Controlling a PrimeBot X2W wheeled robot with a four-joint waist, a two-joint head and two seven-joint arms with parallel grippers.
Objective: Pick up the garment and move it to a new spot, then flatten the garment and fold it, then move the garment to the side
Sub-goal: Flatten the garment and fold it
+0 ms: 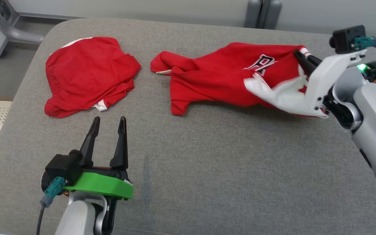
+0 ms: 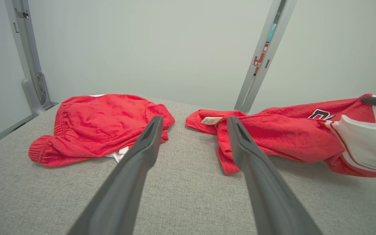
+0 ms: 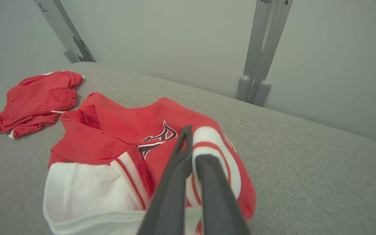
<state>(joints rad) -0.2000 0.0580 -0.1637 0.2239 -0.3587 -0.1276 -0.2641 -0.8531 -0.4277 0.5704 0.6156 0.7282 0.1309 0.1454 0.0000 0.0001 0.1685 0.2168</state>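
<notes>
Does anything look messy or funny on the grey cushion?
Yes. The red jersey with black-and-white lettering and a white sleeve is bunched and twisted, one end pinched up off the grey padded surface by the right claw. The other red fabric garment, to its left, lies in a crumpled heap. Nothing looks torn.

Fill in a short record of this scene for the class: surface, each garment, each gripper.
surface: grey woven fabric cushion
garment one: red fabric jersey with white sleeve, stretched out, right end lifted
garment two: crumpled red fabric garment with white trim, lying apart, to the jersey's left
right gripper: shut on the jersey's striped edge
left gripper: open, holding nothing
</notes>
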